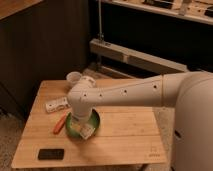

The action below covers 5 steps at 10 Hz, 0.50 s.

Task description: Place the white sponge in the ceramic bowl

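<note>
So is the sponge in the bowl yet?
Cannot tell. The pincer is down over the green bowl, with something pale at its tip above the bowl's rim; whether that is the sponge, or released, isn't visible.
</note>
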Each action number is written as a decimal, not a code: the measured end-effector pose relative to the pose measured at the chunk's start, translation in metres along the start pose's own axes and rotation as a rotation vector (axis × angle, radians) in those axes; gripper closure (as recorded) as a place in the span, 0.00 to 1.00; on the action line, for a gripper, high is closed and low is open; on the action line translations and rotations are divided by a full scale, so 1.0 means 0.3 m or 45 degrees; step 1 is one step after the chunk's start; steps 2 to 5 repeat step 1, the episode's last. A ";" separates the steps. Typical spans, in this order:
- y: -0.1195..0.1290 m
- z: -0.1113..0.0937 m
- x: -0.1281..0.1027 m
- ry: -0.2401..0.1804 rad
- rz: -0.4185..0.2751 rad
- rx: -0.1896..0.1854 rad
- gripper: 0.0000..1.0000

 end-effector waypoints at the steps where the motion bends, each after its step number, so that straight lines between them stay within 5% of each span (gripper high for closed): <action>1: 0.007 0.006 -0.002 -0.002 -0.004 -0.003 0.55; 5: 0.007 0.006 -0.002 -0.002 -0.004 -0.003 0.55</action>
